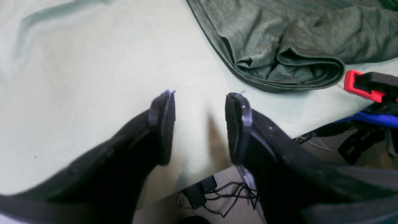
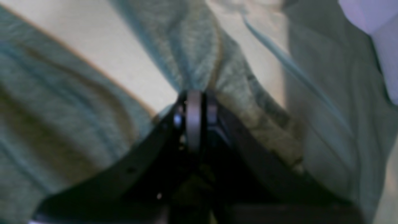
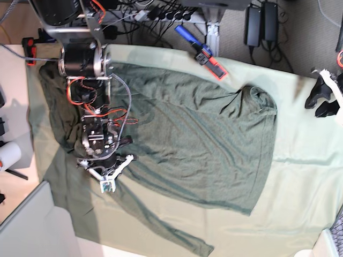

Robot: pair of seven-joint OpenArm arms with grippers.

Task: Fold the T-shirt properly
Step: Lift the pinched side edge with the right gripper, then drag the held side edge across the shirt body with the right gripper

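The dark olive T-shirt [image 3: 203,134] lies spread out and wrinkled on the pale green cloth [image 3: 305,176]. At the shirt's left part my right gripper [image 3: 107,174] is down on it. The right wrist view shows that gripper [image 2: 199,93] shut, with a pinch of T-shirt [image 2: 192,46] fabric gathered between its jaws. My left gripper [image 3: 321,101] sits off the shirt at the far right. In the left wrist view it [image 1: 200,93] stands open over bare pale cloth [image 1: 77,77], empty. A rolled sleeve of the T-shirt [image 1: 295,37] lies ahead and to its right.
A red and blue clamp [image 3: 214,67] grips the table's far edge, and the clamp [image 1: 357,82] also shows beside the left gripper. Cables [image 1: 217,193] and a power brick lie on the floor below the table edge. A white roll [image 3: 8,155] stands at the left.
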